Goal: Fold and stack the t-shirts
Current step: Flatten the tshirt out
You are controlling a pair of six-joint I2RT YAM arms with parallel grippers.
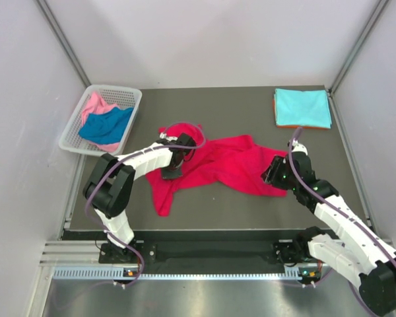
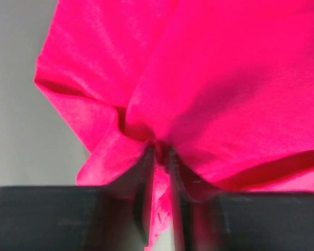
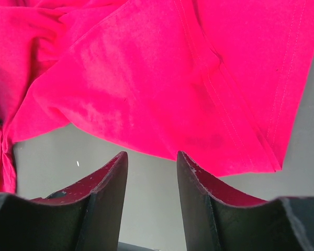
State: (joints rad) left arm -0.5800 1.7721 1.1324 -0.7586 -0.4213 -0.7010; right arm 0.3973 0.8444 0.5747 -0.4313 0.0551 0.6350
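Five t-shirts are showing in the overhead view, and two grippers are working at one of them.

Item one, the crimson red t-shirt [image 1: 218, 162], is lying crumpled and unfolded across the middle of the dark table [image 1: 237, 112], stretching from one gripper to the other. The left gripper [image 1: 173, 165] is sitting on the shirt's left part. In the left wrist view its jaws are standing narrow and pinching a raised fold of the red cloth, with the rest of the shirt bunching ahead of and above the fingertips. The right gripper [image 1: 272, 173] is hovering at the shirt's right edge. In the right wrist view its jaws are standing parted and holding nothing, bare table is showing between them, and the stitched hem is lying just ahead of the fingertips.

Item two, the light turquoise t-shirt [image 1: 302, 107], is lying folded flat well ahead of the right gripper, near the far right corner.

Item three, the orange t-shirt [image 1: 317, 127], is lying under the turquoise one, showing only a thin edge.

Items four and five, the pink t-shirt [image 1: 96, 105] and the royal blue t-shirt [image 1: 107, 125], are lying loose in the white lattice basket [image 1: 129, 96], ahead and to the left of the left gripper, well apart from it.
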